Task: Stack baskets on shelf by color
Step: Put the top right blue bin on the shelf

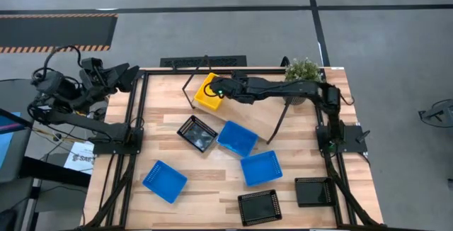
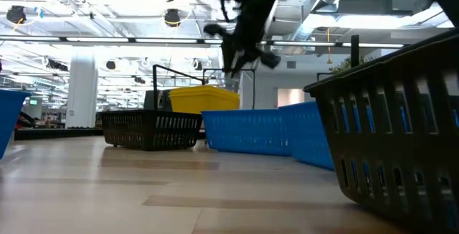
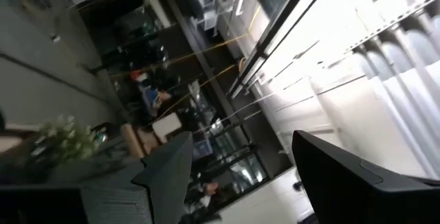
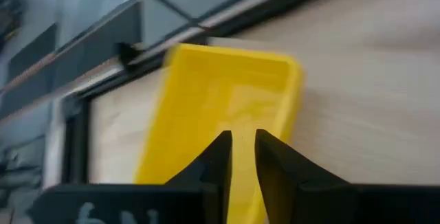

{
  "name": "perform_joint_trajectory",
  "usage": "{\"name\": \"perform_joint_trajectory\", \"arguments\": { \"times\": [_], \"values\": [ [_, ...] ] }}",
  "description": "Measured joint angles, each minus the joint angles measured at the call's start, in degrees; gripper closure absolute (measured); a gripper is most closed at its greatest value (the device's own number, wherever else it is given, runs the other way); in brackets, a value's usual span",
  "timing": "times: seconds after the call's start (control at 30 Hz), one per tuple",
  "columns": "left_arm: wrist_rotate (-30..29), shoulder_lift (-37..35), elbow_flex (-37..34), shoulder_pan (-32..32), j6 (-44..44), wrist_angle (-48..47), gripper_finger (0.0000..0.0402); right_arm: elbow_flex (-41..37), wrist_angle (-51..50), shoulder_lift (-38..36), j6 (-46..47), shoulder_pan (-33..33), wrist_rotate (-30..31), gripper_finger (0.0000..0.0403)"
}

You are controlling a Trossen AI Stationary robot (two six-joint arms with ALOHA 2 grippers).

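A yellow basket (image 1: 207, 93) sits on the far left end of the light wooden shelf (image 1: 251, 120). It also shows in the low view (image 2: 204, 99) and the right wrist view (image 4: 220, 93). My right gripper (image 1: 218, 89) hovers above it (image 4: 242, 141), (image 2: 244, 44). Its fingers are open by a narrow gap and touch nothing. A black basket (image 1: 197, 132) and three blue ones (image 1: 237, 138), (image 1: 260, 168), (image 1: 164, 181) lie on the table. Two more black baskets (image 1: 258, 207), (image 1: 312, 191) sit near the front edge. My left gripper (image 1: 124, 74) is parked open beyond the table's far left corner.
A potted green plant (image 1: 303, 70) stands at the far right, beside the right arm. The shelf's thin black legs (image 1: 278, 123) stick out around the board. A black frame rail (image 1: 203, 62) runs along the far edge. Bare tabletop (image 1: 212, 188) lies between the scattered baskets.
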Motion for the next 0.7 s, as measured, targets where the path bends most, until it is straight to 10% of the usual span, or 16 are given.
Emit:
{"name": "perform_joint_trajectory", "arguments": {
  "times": [0.3,0.7],
  "values": [
    [6.7,0.1,0.0,0.0,-8.5,-12.9,0.0164,0.2,-9.7,-11.0,-31.4,6.4,-8.5,0.0231],
    [5.0,0.0,0.0,0.0,-6.2,-17.2,0.0164,0.1,-24.8,-4.2,-39.1,21.5,-11.8,0.0167]
  ]
}}
